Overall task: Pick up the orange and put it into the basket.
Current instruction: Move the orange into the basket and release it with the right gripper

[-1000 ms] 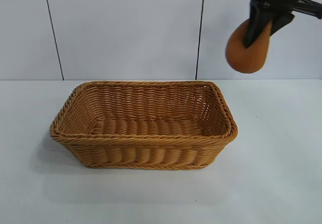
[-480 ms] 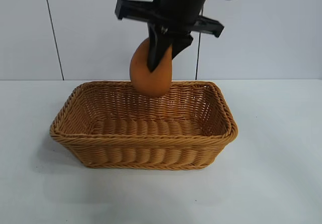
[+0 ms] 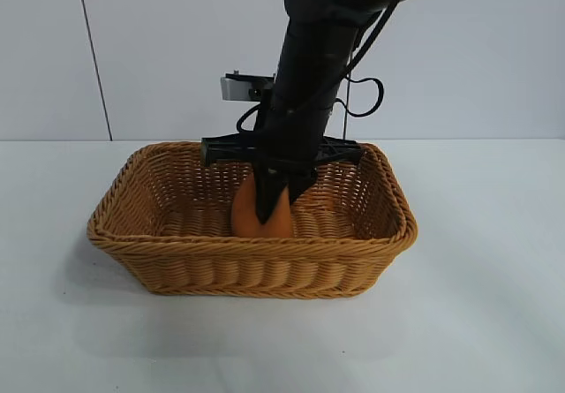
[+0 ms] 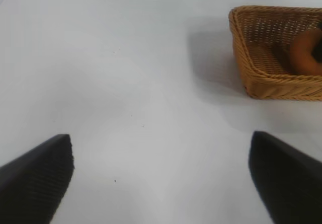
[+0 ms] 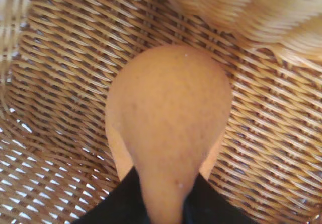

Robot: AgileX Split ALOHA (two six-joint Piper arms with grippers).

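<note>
The tan woven wicker basket (image 3: 252,265) stands on the white table. My right gripper (image 3: 274,203) reaches down into the basket, shut on the dull-orange orange (image 3: 247,216), which hangs low inside near the basket floor. In the right wrist view the orange (image 5: 168,118) fills the middle, pinched at its narrow end between the two black fingers (image 5: 121,204), with the basket's weave (image 5: 60,73) close behind it. My left gripper (image 4: 161,178) is open and empty over bare table, left of the basket (image 4: 266,78); the orange (image 4: 304,50) shows inside it.
White table (image 3: 485,322) all round the basket, and a white panelled wall (image 3: 177,49) behind it. The right arm (image 3: 318,57) comes down from the upper right over the basket's back rim.
My right gripper has carried the orange from the upper right leftward over the basket, then lowered it down inside. The basket has not moved.
</note>
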